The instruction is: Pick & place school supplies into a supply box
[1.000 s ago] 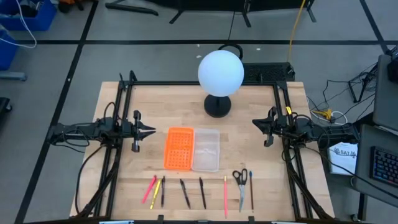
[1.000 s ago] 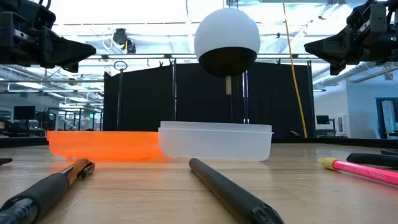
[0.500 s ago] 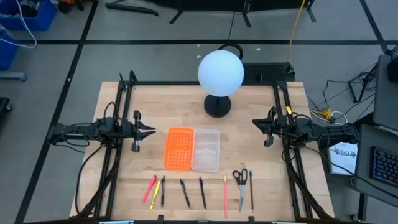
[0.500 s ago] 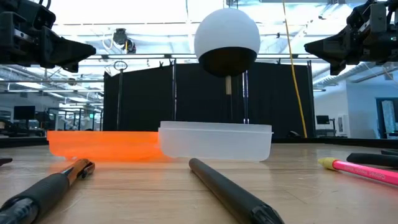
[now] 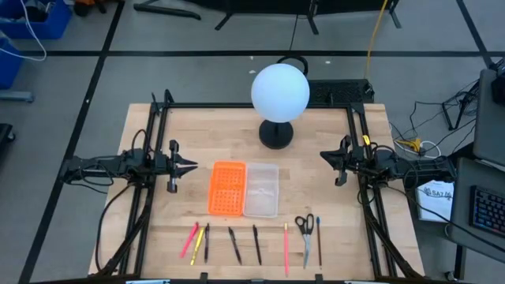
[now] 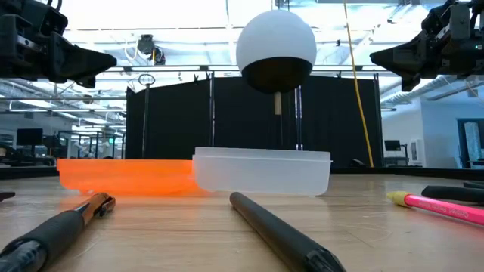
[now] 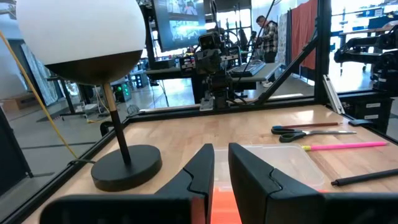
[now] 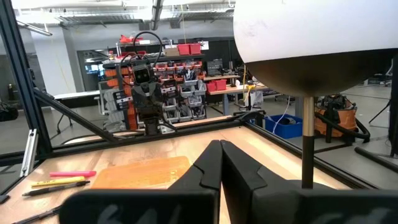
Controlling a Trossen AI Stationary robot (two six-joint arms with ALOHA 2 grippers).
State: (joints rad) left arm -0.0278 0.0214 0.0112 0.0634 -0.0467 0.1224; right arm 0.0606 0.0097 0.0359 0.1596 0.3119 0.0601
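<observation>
Your two arms hang above a light wooden bench (image 5: 316, 197) with nothing in either grasp. The left gripper (image 5: 192, 166) sits over the bench's left side, its fingers (image 7: 202, 168) nearly together with a narrow gap between them. The right gripper (image 5: 325, 155) sits over the right side, its fingers (image 8: 211, 165) pressed closed on nothing.

Between them, at mid-bench, lies the small shallow clear plastic supply box (image 5: 261, 189), touching the same-sized orange perforated plastic rectangle (image 5: 226, 188) on its left.

Along the near edge you have the supplies in a row, all well apart from the box: from the left, a thin pink pen (image 5: 188, 239), a yellow pencil (image 5: 197, 242), three black pens (image 5: 207, 243) (image 5: 234, 245) (image 5: 256, 243), a second pink pen (image 5: 286, 248), the small black-handled silver scissors (image 5: 304, 230), and a thin dark pen with a blue tip (image 5: 319, 241).

A white globe lamp on a round black base (image 5: 279, 92) stands at the far middle.
</observation>
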